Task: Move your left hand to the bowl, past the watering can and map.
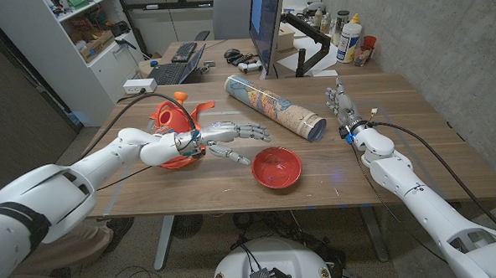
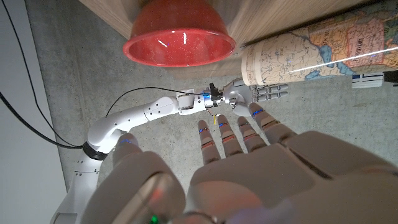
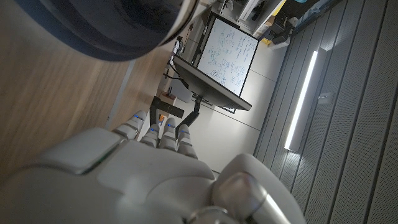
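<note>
In the head view, the left hand (image 1: 224, 137) sits left of centre in the frame, fingers spread and reaching toward picture right, holding nothing. The glossy red round bowl (image 1: 277, 167) stands on the wooden desk (image 1: 375, 163) just right of and below the fingertips (image 1: 246, 160), close but apart from them. The orange plastic watering can (image 1: 174, 119) lies behind the hand's wrist, toward the upper left of centre. The rolled paper map (image 1: 274, 107), a printed tube, lies slantwise above the bowl, running from upper centre down toward the right.

In the left wrist view the same bowl (image 2: 180, 35) shows beyond the outstretched fingers (image 2: 245, 134), with the map's open end (image 2: 273, 62) beside it.

The right hand (image 1: 342, 104) stands at the right of the head view, near the map's lower end, fingers pointing up the frame, straight and held together, holding nothing.
</note>
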Robot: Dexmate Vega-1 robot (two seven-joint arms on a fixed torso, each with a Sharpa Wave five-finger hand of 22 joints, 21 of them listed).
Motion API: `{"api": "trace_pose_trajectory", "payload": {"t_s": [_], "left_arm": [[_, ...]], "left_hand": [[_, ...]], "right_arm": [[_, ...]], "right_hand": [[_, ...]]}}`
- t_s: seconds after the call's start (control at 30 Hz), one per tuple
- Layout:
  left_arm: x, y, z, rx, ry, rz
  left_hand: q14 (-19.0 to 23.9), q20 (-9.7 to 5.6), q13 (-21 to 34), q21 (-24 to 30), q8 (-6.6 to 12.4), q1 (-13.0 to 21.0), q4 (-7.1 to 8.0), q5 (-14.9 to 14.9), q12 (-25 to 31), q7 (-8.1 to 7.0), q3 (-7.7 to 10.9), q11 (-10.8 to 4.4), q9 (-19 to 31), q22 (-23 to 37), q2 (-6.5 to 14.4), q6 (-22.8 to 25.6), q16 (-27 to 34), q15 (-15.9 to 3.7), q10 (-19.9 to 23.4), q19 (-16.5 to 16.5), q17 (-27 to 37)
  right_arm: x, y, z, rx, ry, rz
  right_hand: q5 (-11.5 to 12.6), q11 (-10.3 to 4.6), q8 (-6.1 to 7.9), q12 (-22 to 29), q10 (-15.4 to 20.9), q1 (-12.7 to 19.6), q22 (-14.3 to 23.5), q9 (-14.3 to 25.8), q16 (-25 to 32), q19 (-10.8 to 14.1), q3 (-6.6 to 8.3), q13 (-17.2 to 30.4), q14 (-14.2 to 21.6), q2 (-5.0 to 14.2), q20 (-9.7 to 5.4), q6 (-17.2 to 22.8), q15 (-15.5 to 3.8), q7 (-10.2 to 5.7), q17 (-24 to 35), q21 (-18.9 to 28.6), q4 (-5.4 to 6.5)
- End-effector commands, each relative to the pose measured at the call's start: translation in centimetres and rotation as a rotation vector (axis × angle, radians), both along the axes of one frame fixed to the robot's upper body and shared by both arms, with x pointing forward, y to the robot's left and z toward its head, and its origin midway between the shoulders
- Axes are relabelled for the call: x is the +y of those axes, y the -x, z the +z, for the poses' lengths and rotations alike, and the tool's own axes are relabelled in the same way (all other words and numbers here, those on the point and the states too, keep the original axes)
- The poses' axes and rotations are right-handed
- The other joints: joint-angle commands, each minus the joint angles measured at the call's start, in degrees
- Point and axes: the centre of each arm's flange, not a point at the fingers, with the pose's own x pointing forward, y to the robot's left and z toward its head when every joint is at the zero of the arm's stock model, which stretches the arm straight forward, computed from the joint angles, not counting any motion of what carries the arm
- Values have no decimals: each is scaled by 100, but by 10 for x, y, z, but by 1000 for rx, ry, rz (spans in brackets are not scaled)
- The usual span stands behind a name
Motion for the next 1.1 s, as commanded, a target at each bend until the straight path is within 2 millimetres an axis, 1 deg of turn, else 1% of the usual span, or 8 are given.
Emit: {"api": "trace_pose_trajectory", "payload": {"t_s": [0.03, 0.07, 0.13, 0.43, 0.57, 0.67, 0.93, 1.1], "left_arm": [[-6, -1, 7, -39, -98, -34], [-7, -1, 7, -43, -106, -38], [-8, 0, 8, -57, -116, -47], [-15, -1, 13, -108, -140, -82], [-11, -2, 12, -101, -150, -96], [-9, -4, 12, -98, -148, -98], [-5, -5, 11, -114, -182, -111], [-3, -5, 13, -128, -195, -108]], "left_hand": [[67, -323, 25, 18, 15, 92, -51, 49, 40, 4, 7, -11, 34, -1, -16, 45, 29, -725, 61, 65, 18], [68, -323, 25, 17, 14, 96, -51, 52, 40, 5, 6, -9, 34, -1, -19, 45, 28, -726, 62, 66, 18], [67, -325, 25, 16, 15, 107, -51, 61, 42, 4, 5, -9, 35, -1, -25, 49, 26, -735, 73, 68, 18], [60, -357, 26, 13, 16, 133, -48, 88, 36, 2, -5, 3, 35, 0, -46, 65, 17, -744, 78, 80, 20], [60, -364, 26, 10, 15, 143, -45, 101, 30, -6, -11, -11, 35, 1, -57, 69, 15, -748, 75, 81, 21], [91, -387, 26, 13, -4, 149, -37, 121, 29, -24, -26, -25, 35, 2, -77, 30, 23, -789, 86, 101, 22], [120, -408, 27, 17, -9, 162, -29, 148, 40, -32, -41, -29, 36, 3, -100, 26, 28, -816, 132, 130, 23], [132, -415, 27, 17, -2, 177, -25, 169, 38, -31, -50, -56, 36, 3, -112, 47, 27, -826, 141, 143, 24]], "right_arm": [[1, -1, -2, -1, 10, 9], [1, -1, -2, -3, 10, 7], [1, -1, -2, -4, 6, 8], [-2, 1, -5, -4, 1, 1], [-2, 0, -6, -3, -6, -3], [-2, 0, -5, -1, -5, -4], [2, -2, -2, -3, -1, -3], [3, -3, 0, -3, -2, -6]], "right_hand": [[32, 23, 33, -29, -17, 45, 22, 23, 13, -40, 29, 14, -34, 66, -44, 32, 15, 43, 20, 38, -13], [32, 16, 74, -28, -18, 53, 22, 24, 12, -37, 30, 13, -41, 60, -41, 144, 7, 36, 19, 41, -19], [33, 14, 88, -26, -15, 57, 21, 24, 12, -46, 30, 13, -42, 57, -42, 188, 2, 50, 19, 38, -22], [32, 0, 23, -26, -19, 65, 21, 24, 15, -47, 26, 13, -41, 40, -41, 47, -7, 52, 18, 41, -32], [32, 0, 20, -29, -27, 68, 21, 24, 14, -49, 26, 12, -43, 39, -43, 39, -11, 51, 18, 41, -34], [32, -2, 18, -30, -33, 69, 21, 24, 13, -48, 27, 12, -46, 41, -44, 36, -8, 53, 18, 41, -35], [32, -14, 16, -31, -37, 73, 21, 24, 14, -48, 30, 12, -47, 43, -46, 31, -11, 55, 17, 42, -37], [33, -3, 16, -31, -38, 75, 21, 24, 13, -50, 32, 12, -51, 45, -43, 28, -14, 55, 17, 42, -39]]}}
